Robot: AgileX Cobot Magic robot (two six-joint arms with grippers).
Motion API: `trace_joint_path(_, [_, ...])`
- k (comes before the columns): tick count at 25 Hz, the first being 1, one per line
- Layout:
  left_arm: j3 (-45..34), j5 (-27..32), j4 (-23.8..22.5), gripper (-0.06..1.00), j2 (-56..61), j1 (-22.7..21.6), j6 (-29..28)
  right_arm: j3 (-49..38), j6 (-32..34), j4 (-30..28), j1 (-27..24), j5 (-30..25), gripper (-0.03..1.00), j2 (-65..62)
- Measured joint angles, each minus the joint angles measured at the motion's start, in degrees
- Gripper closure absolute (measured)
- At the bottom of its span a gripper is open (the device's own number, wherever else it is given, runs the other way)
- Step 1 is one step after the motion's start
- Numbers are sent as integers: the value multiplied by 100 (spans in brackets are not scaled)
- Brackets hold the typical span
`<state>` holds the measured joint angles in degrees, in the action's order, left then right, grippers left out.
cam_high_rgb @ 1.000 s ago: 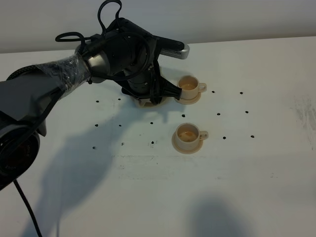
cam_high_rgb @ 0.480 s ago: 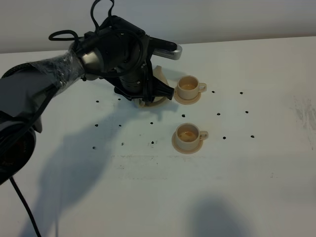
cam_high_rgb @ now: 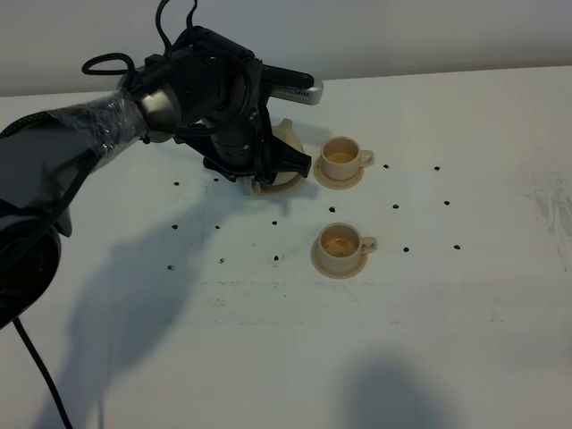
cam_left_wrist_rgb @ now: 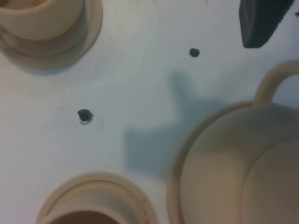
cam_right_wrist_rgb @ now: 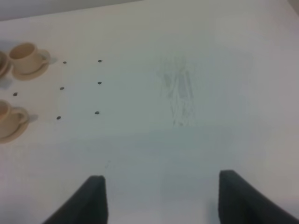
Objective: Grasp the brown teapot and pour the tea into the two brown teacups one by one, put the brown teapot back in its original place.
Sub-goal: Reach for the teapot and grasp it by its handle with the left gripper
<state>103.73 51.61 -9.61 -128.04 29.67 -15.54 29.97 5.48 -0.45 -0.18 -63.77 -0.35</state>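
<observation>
Amber tea (cam_high_rgb: 339, 242) fills far teacup (cam_high_rgb: 343, 166) and near teacup (cam_high_rgb: 340, 256); left gripper (cam_high_rgb: 277, 168) by teapot (cam_left_wrist_rgb: 219, 158) unclear, right gripper (cam_right_wrist_rgb: 159, 196) spread apart.

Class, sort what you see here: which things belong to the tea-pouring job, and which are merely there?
Job: brown teapot, wide saucer, far teacup, near teacup.
Merely there: black dots, scuffed patch, right gripper.
</observation>
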Motion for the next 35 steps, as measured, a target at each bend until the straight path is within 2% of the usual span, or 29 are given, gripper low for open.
trace_joint_path(27, [0,-345,37,53,-157,-151,91,0,0,0,0,0,46,0])
trace_joint_path(35, [0,-587,242,53,-157,-165,97,0,0,0,0,0,46,0])
